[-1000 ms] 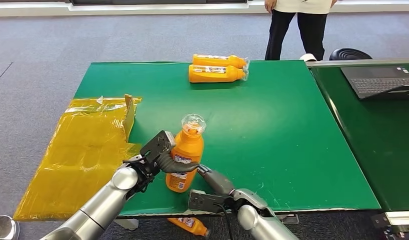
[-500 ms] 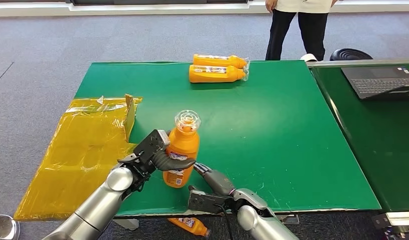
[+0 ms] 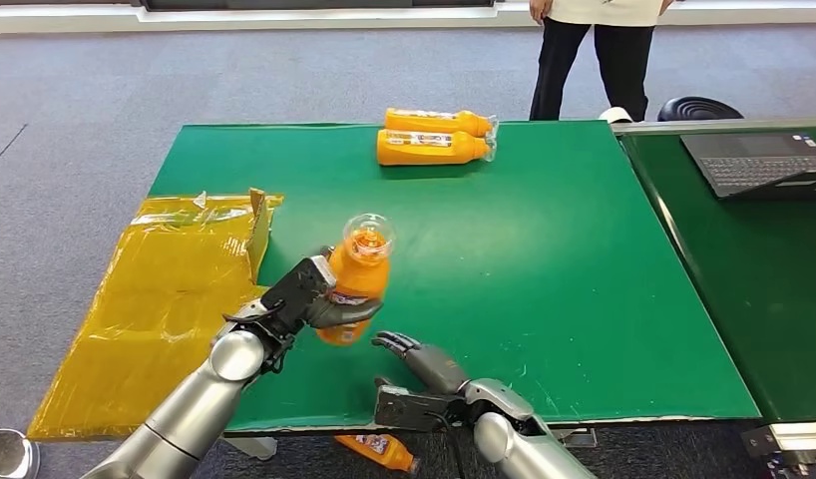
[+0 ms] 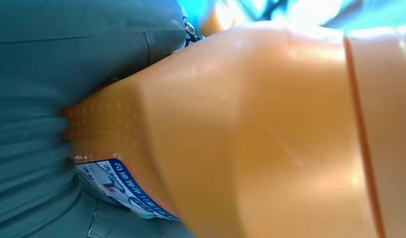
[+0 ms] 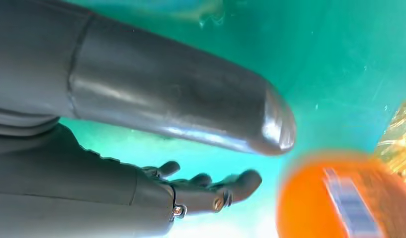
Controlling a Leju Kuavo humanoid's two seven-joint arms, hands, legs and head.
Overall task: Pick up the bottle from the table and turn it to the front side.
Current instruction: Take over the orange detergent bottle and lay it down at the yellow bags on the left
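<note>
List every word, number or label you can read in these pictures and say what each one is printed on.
None can be read.
Orange plastic bottle held by the left robot hand: its blue-and-white label has lettering, blurred and turned.
Two orange bottles lying at the green table's far edge: labels too small.

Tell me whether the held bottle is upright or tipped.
Tipped. The bottle hangs clear of the table in the left hand, its capped top leaning toward the robot; the right hand lies open beneath.
</note>
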